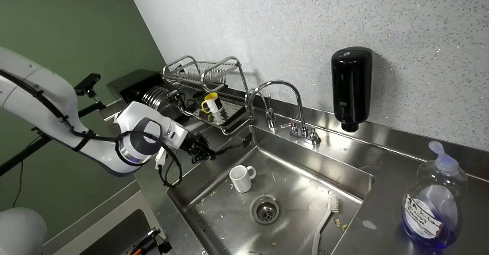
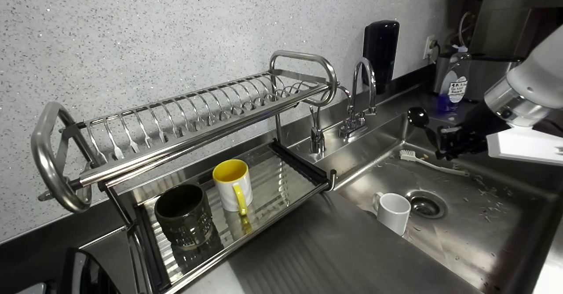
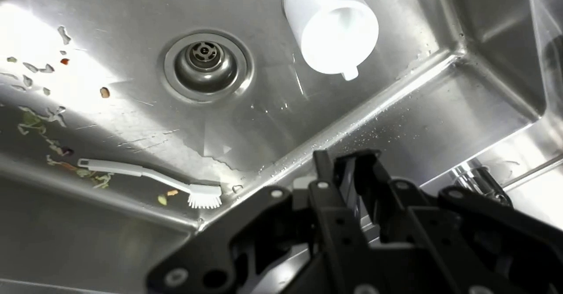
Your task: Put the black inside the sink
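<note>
The black item is a black spoon with a rounded head [image 1: 247,140] and a thin curved handle; its head also shows in an exterior view [image 2: 418,117]. My gripper [image 1: 211,154] is shut on its handle and holds it over the sink, above the basin floor. The gripper also shows in an exterior view [image 2: 445,142] and in the wrist view [image 3: 345,155], where the spoon is mostly hidden by the dark fingers. The steel sink [image 1: 301,186] with its round drain lies below; it shows in an exterior view [image 2: 453,245] and the wrist view [image 3: 250,126].
A white mug [image 1: 241,179] and a white brush [image 1: 324,220] lie in the sink. A wire dish rack [image 2: 211,131] holds a dark mug [image 2: 184,217] and a yellow-white mug [image 2: 233,186]. The faucet [image 1: 300,102] rises behind the basin. A soap bottle [image 1: 431,205] stands on the counter.
</note>
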Controlling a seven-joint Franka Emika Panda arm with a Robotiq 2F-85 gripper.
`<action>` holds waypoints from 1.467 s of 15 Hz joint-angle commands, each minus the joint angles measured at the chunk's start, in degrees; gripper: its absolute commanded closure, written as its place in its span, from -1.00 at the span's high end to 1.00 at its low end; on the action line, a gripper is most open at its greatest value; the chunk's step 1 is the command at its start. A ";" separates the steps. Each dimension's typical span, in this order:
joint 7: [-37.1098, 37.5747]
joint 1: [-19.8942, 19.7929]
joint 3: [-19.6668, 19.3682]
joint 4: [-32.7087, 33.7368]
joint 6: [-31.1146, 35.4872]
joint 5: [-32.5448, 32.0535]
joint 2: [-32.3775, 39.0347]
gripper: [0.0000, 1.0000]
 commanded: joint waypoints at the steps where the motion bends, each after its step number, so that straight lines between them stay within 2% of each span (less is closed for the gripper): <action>1: -2.91 -10.41 6.62 1.46 -5.60 -0.10 -3.62 -0.90; 4: -6.32 -23.29 16.04 1.76 -7.54 2.30 -4.02 -0.90; 8: -13.25 -42.20 31.64 2.69 -5.76 8.77 -0.25 -0.90; 10: -17.21 -51.96 40.67 4.35 -5.37 13.01 2.67 -0.90; 11: -22.05 -55.85 44.67 5.90 -5.40 18.46 4.97 -0.90; 12: -24.81 -60.13 48.58 7.61 -5.92 21.30 6.68 -0.90; 14: -31.20 -67.48 54.51 12.67 -7.83 27.40 11.01 -0.90; 17: -38.09 -72.43 56.97 19.97 -12.71 33.57 16.63 -0.90; 22: -43.01 -72.59 53.71 29.77 -21.93 37.33 24.06 -0.90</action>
